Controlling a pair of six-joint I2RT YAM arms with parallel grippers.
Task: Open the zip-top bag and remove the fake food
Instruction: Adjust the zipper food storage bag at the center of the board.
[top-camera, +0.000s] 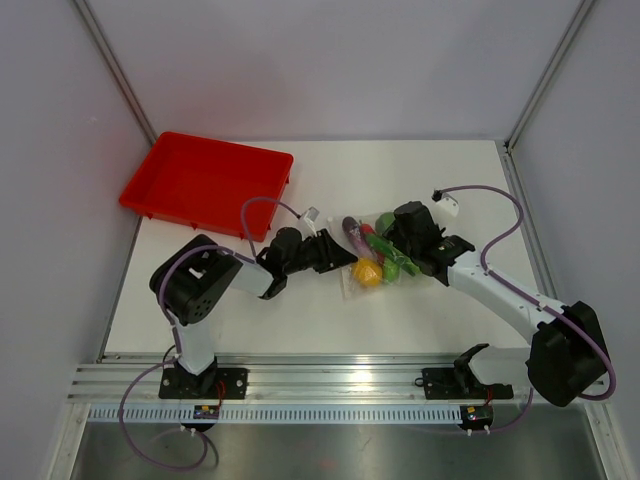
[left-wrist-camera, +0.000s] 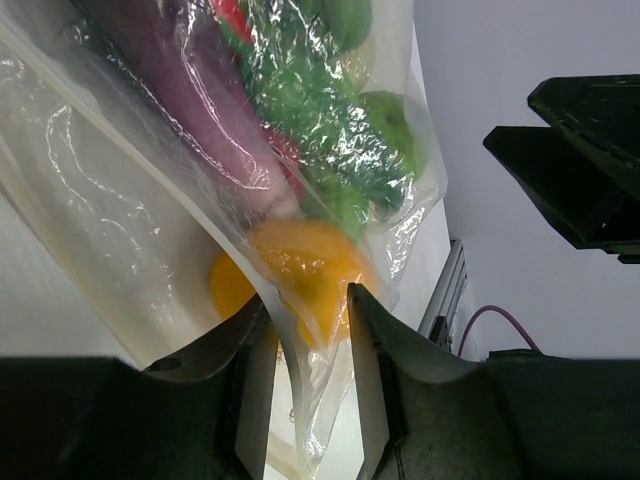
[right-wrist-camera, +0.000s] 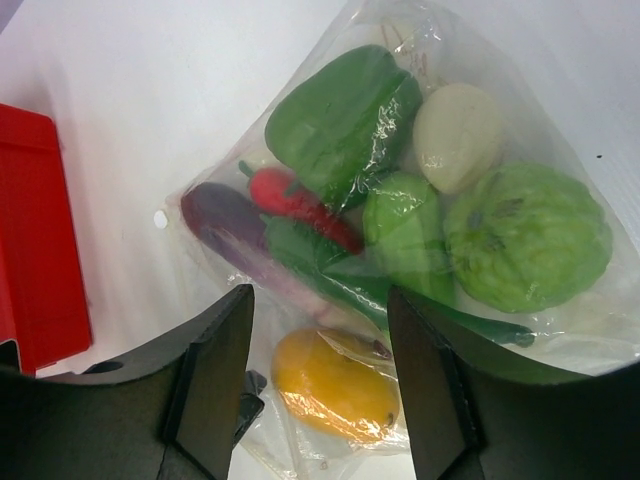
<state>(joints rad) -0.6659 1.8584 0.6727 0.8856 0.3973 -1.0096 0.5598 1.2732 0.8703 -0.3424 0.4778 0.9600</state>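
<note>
**Inspector:** Where is the zip-top bag (top-camera: 372, 258)?

**Assistant:** It lies flat on the white table (top-camera: 450, 190), about mid-table, between the two arms. The red tray (top-camera: 205, 180) sits well apart from it at the far left corner.

**Inspector:** Contents?

**Assistant:** The fake food (right-wrist-camera: 400, 230) is all inside the clear film. I can see a long purple piece (right-wrist-camera: 235, 235), a round yellow piece (right-wrist-camera: 335, 385), a dark green pepper (right-wrist-camera: 340, 115) and a pale green round piece (right-wrist-camera: 525, 235). There is also a whitish piece (right-wrist-camera: 458, 135) and a small red piece (right-wrist-camera: 300, 205).

**Inspector:** State of the left gripper (left-wrist-camera: 307, 300)?

**Assistant:** It is at the bag's left edge. Its fingers (left-wrist-camera: 375, 370) straddle a fold of the film, with the yellow piece just at their tips. A narrow gap shows between them. I cannot tell whether the pads already pinch the plastic, because the crumpled film hides the contact.

**Inspector:** And the right gripper (right-wrist-camera: 320, 295)?

**Assistant:** It is over the bag's right side, pointing down at it. Its jaws stand wide apart and hold nothing. In its wrist view the yellow piece shows between the two fingers, beyond them.
</note>
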